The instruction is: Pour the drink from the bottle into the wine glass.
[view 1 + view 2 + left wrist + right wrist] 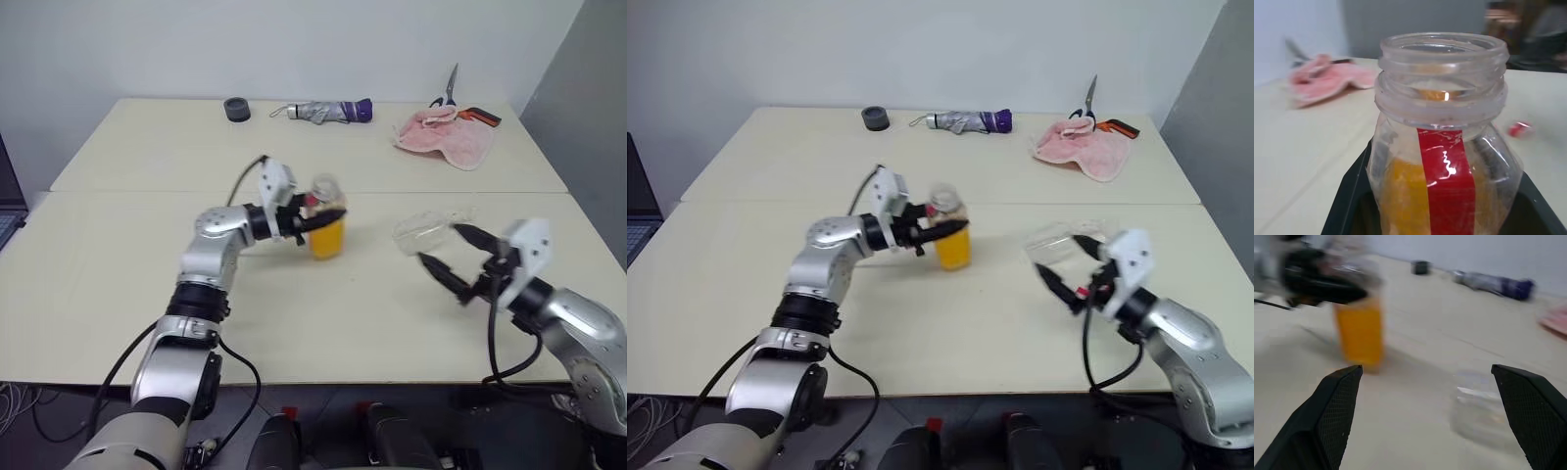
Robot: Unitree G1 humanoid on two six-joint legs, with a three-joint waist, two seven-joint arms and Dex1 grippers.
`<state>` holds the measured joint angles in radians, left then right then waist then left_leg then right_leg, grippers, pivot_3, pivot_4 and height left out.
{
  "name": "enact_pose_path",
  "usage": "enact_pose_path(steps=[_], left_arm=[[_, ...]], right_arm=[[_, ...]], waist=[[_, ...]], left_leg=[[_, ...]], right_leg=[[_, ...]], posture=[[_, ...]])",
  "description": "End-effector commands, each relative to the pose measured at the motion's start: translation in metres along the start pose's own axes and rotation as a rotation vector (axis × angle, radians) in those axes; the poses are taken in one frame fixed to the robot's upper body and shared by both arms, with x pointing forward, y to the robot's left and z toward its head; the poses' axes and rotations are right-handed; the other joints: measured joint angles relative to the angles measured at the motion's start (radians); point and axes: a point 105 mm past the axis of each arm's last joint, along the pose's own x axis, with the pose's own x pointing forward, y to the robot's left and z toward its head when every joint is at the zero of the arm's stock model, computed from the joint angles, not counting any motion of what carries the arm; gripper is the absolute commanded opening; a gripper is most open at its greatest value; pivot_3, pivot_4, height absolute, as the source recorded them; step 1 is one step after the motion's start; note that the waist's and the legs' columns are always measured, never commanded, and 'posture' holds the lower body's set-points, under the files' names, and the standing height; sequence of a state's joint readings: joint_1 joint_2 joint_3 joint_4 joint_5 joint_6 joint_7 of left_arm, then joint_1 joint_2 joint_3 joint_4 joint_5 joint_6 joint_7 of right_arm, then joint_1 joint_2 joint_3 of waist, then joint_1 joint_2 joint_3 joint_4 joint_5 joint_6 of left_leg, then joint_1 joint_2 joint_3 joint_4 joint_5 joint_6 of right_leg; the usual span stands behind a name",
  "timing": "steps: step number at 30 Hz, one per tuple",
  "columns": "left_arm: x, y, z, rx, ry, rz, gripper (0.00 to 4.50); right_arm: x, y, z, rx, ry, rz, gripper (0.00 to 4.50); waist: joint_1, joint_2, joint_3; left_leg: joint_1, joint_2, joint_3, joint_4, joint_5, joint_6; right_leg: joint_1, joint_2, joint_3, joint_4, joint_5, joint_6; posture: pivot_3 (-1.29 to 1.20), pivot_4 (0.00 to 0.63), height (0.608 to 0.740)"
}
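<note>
The bottle [327, 233] is held upright above the table's middle, uncapped, with its red label strip [1447, 181] facing the left wrist camera. The orange drink [954, 249] fills its lower half. My left gripper [315, 220] is shut on the bottle from the left, one black finger on each side. To the right, the clear wine glass [427, 231] looks low and wide, as if lying on its side. My right gripper [448, 258] hangs open just in front of the glass, its jaws wide apart and holding nothing. The glass [1476, 406] shows between its fingers.
At the far edge of the table lie a grey tape roll [236, 109], a folded umbrella [323, 112], a pink cloth [446, 139] and scissors [460, 106]. A small red thing [1520, 129] rests on the table beyond the bottle. A laptop edge [8, 211] shows at the left.
</note>
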<state>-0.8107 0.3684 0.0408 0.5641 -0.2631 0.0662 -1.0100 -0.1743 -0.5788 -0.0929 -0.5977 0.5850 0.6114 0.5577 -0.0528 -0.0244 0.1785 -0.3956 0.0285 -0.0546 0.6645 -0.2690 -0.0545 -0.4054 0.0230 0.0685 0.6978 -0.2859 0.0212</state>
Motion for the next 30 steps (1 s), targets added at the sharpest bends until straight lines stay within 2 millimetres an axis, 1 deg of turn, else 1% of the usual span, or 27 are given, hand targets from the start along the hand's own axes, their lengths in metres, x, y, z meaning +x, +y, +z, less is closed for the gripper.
enact_pose_path(steps=[1,3,6,8,10,13,16,19,21,23,24,28,30], left_arm=[[-0.027,0.043,0.015,0.052,-0.03,0.268,1.78],[-0.047,0.063,0.01,0.059,-0.002,0.412,1.78],[-0.069,0.083,0.005,0.077,0.033,0.574,1.78],[-0.084,0.094,0.003,0.086,0.049,0.666,1.78],[-0.092,0.1,0.002,0.071,0.042,0.719,1.78],[-0.099,0.107,0.001,0.046,0.032,0.78,1.78],[-0.103,0.112,-0.002,0.026,0.036,0.822,1.78],[-0.104,0.114,-0.006,-0.007,0.034,0.841,1.78],[-0.105,0.114,-0.013,-0.023,0.057,0.85,1.78],[-0.102,0.112,-0.021,-0.037,0.078,0.84,2.51],[-0.101,0.111,-0.022,-0.04,0.077,0.841,2.7],[-0.097,0.107,-0.026,-0.02,0.081,0.832,3.99],[-0.096,0.106,-0.027,-0.014,0.078,0.829,4.48]], right_arm=[[0.028,0.023,0.023,-0.035,-0.05,0.18,4.5],[0.049,0.031,0.03,-0.042,-0.059,0.266,4.5],[0.068,0.041,0.029,-0.069,-0.045,0.346,4.5],[0.083,0.046,0.027,-0.088,-0.036,0.376,4.5],[0.095,0.047,0.026,-0.096,-0.029,0.373,4.5],[0.108,0.047,0.022,-0.114,-0.013,0.362,4.5],[0.115,0.049,0.019,-0.139,0.001,0.355,4.5],[0.118,0.051,0.017,-0.156,0.006,0.355,4.5],[0.119,0.052,0.018,-0.157,0.007,0.356,4.5],[0.12,0.053,0.018,-0.154,0.008,0.356,4.5],[0.12,0.053,0.017,-0.155,0.01,0.355,4.5],[0.119,0.053,0.016,-0.157,0.011,0.35,4.5],[0.117,0.053,0.016,-0.156,0.011,0.345,4.5]], waist=[[-0.001,0.0,0.0],[0.002,-0.001,0.0],[0.008,-0.001,0.0],[0.013,-0.001,0.0],[0.018,-0.001,0.0],[0.022,-0.002,0.0],[0.022,-0.002,0.0],[0.021,-0.002,0.0],[0.021,-0.002,0.0],[0.021,-0.002,0.0],[0.021,-0.002,0.0],[0.021,-0.002,0.0],[0.021,-0.002,0.0]], left_leg=[[0.0,0.0,0.0,0.0,0.0,0.0],[-0.001,-0.001,-0.001,0.0,0.0,0.0],[-0.003,-0.002,-0.002,0.0,0.0,0.0],[-0.004,-0.001,-0.003,0.0,0.0,0.0],[-0.005,-0.001,-0.002,0.0,0.0,0.0],[-0.005,-0.001,-0.002,0.001,0.0,0.0],[-0.004,-0.002,-0.003,0.001,0.0,0.0],[-0.004,-0.002,-0.002,0.001,0.0,0.0],[-0.004,-0.002,-0.002,0.001,0.0,0.0],[-0.003,-0.002,-0.002,0.001,0.0,0.0],[-0.003,-0.002,-0.002,0.001,0.0,0.0],[-0.004,-0.002,-0.003,0.001,0.0,0.0],[-0.004,-0.002,-0.003,0.001,0.0,0.0]], right_leg=[[0.0,0.0,0.0,0.0,0.0,0.0],[0.0,-0.001,-0.001,-0.001,0.0,0.0],[-0.001,-0.004,-0.003,-0.001,0.0,0.0],[-0.002,-0.007,-0.005,-0.001,0.0,0.0],[-0.002,-0.008,-0.004,-0.001,0.0,0.0],[-0.002,-0.01,-0.005,-0.001,0.0,0.0],[-0.002,-0.01,-0.005,-0.001,0.0,0.0],[-0.002,-0.009,-0.005,0.0,0.0,0.0],[-0.002,-0.009,-0.006,0.0,0.0,-0.001],[-0.002,-0.008,-0.006,0.0,0.0,-0.001],[-0.002,-0.008,-0.006,0.001,0.0,-0.001],[-0.002,-0.008,-0.006,0.0,0.0,-0.001],[-0.002,-0.008,-0.006,0.0,0.0,-0.001]], posture=[[0.0,0.15,0.74],[0.0,0.15,0.74],[0.0,0.15,0.74],[0.0,0.15,0.74],[0.0,0.15,0.74],[0.0,0.15,0.74],[0.0,0.15,0.74],[0.0,0.15,0.74],[0.0,0.15,0.74],[0.0,0.15,0.74],[0.0,0.15,0.74],[0.0,0.15,0.74],[0.0,0.15,0.74]])
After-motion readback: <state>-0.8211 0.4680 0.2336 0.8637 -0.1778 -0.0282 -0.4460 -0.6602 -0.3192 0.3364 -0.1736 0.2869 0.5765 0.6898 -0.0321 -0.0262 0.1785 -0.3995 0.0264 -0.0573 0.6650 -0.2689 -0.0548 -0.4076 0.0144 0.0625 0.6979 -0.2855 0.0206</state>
